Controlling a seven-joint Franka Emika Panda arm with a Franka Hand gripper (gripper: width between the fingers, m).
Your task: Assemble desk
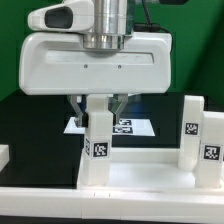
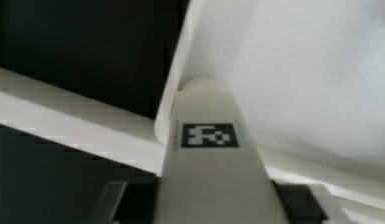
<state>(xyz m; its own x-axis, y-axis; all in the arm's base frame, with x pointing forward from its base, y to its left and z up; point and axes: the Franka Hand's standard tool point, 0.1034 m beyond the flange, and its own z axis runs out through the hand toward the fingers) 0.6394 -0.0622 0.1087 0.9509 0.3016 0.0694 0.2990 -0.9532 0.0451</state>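
Currently the gripper (image 1: 101, 104) is standing over the desk panel (image 1: 140, 170), its fingers closing on an upright tagged leg (image 1: 97, 140), apparently keeping it vertical for seating in a corner socket.

The arm hangs straight down, its pincer (image 1: 99, 103) pointing at the table, fingers (image 1: 78, 104) partly apart.

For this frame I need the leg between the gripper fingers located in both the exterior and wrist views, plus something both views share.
Exterior view: the leg stands upright just left of picture centre, under the gripper, on the desk panel.
Wrist view: the same leg fills the lower middle, running up to a point, with a finger on either side.
Shared landmark: the black-and-white tag on the leg's face.
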